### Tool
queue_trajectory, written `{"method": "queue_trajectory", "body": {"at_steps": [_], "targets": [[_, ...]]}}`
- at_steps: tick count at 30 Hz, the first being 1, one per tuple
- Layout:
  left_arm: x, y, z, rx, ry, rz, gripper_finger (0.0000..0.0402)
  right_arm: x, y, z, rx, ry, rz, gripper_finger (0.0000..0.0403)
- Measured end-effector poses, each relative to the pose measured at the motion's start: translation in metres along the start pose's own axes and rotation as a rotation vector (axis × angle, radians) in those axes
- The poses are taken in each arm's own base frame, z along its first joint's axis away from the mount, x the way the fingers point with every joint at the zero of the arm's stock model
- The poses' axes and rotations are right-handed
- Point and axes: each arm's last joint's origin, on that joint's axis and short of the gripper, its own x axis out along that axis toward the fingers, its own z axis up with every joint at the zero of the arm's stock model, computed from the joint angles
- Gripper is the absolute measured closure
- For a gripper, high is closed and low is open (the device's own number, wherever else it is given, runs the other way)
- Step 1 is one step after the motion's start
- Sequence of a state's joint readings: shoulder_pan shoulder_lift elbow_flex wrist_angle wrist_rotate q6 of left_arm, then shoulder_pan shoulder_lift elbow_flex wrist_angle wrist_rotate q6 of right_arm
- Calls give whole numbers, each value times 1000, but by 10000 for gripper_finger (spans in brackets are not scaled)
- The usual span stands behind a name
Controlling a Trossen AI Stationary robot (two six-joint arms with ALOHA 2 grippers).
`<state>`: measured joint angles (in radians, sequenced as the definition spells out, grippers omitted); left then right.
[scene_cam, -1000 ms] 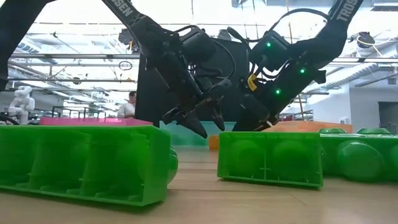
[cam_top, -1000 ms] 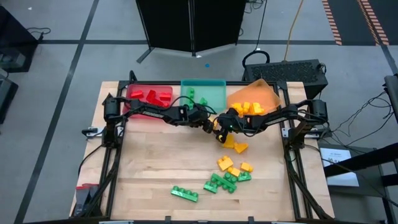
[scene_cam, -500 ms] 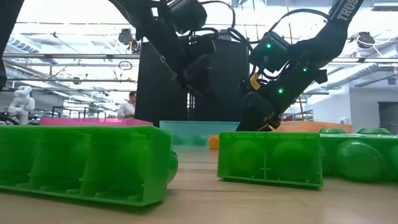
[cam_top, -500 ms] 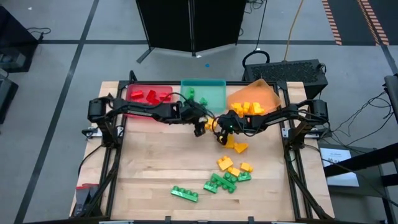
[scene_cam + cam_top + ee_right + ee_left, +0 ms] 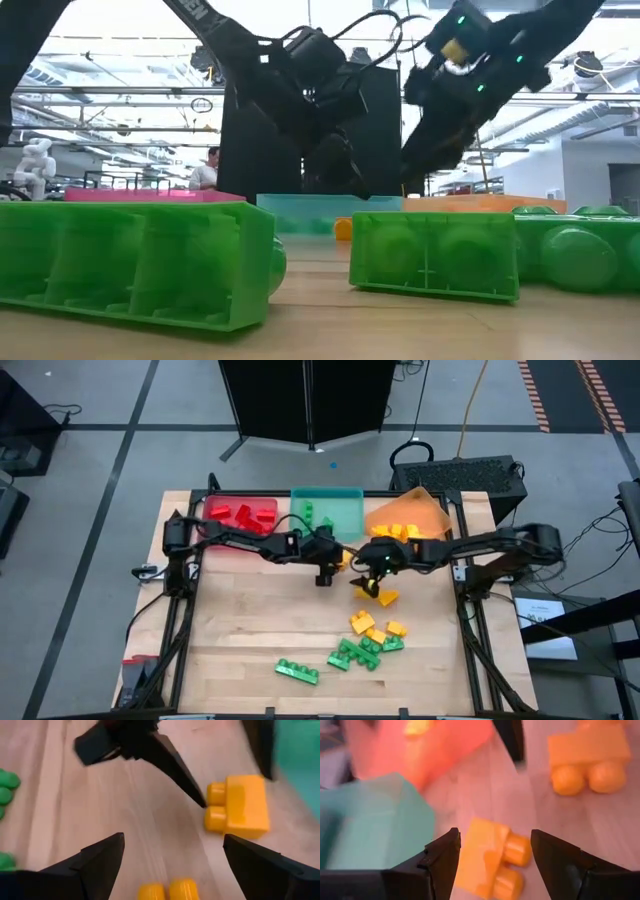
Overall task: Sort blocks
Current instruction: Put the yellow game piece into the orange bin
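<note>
Left gripper point(image 5: 323, 572) sits mid-table just in front of the teal tray point(image 5: 340, 515), fingers point(image 5: 442, 857) parted around a yellow block point(image 5: 492, 857) lying on the wood, not clamped on it. Right gripper point(image 5: 371, 582) is close beside it, jaws spread wide and empty, hovering over the table near two loose yellow blocks point(image 5: 379, 596); its wrist view shows the left gripper's dark fingertip next to that same yellow block point(image 5: 239, 806). Trays line the far edge of the table point(image 5: 250, 630): red tray point(image 5: 212, 510) on the left holds several red blocks point(image 5: 243, 515), the teal tray in the middle holds a few green blocks point(image 5: 313, 512), orange tray point(image 5: 425, 508) on the right is tilted and holds a heap of yellow blocks point(image 5: 398, 532). Unsorted stuff is at the near side: a yellow cluster point(image 5: 370, 627) and green blocks point(image 5: 352, 654) bunched together, plus one long green block point(image 5: 297, 671) lying apart. Low view has big green blocks point(image 5: 135, 260) right at the lens, arms behind them.
</note>
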<state>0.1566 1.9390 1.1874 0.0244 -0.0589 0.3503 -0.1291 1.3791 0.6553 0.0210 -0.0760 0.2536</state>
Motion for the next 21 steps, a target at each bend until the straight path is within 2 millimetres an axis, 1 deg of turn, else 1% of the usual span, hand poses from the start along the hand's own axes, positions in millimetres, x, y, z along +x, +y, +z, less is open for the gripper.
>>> {"method": "queue_trajectory", "body": {"at_steps": [2, 4, 6, 10, 14, 16, 18, 21], "targets": [[3, 3, -5, -13, 6, -73, 156, -12, 2, 5, -7, -39, 5, 66], [9, 3, -13, -20, 36, -100, 156, -23, 4, 9, -9, -71, -9, 66], [14, 5, -20, -27, 64, -100, 155, -31, 4, 11, -10, -81, -9, 66], [20, 14, -27, -43, 79, -58, 155, -43, 6, 13, -11, -111, -4, 66], [20, 18, -26, -47, 69, -11, 155, -48, 6, 12, -10, -97, -8, 66], [19, 18, -23, -47, 70, -16, 155, -48, 6, 11, -10, -90, -9, 66], [18, 17, -20, -86, 56, -70, 155, -48, 6, 11, -10, -87, -10, 66], [18, 11, -24, -198, 93, -208, 155, -48, 5, 9, -11, -71, -14, 66]]}}
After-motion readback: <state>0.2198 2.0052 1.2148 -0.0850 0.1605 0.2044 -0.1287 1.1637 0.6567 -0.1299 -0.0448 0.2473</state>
